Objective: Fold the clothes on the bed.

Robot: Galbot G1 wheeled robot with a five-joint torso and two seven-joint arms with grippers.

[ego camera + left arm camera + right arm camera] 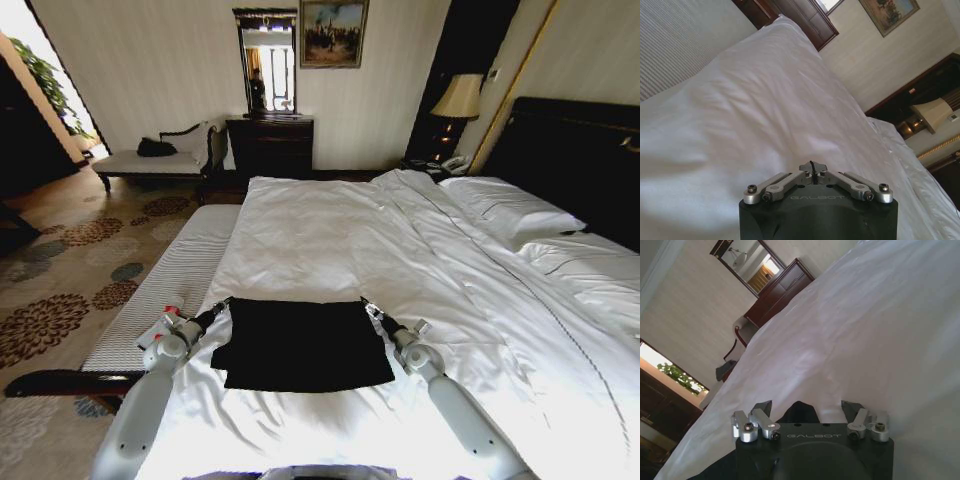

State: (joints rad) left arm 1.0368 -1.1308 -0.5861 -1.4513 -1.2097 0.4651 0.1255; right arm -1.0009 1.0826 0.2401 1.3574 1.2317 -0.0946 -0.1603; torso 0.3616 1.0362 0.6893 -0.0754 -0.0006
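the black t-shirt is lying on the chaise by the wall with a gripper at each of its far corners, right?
Not the chaise. In the head view the black T-shirt lies on the bed, with the left gripper and right gripper at its far corners.

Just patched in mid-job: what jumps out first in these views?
The black T-shirt lies dark against the white duvet at the near end of the bed. The left gripper and right gripper sit at its two far corners; the left wrist view shows the left fingers closed together, the right wrist view shows the right ones apart over dark cloth.
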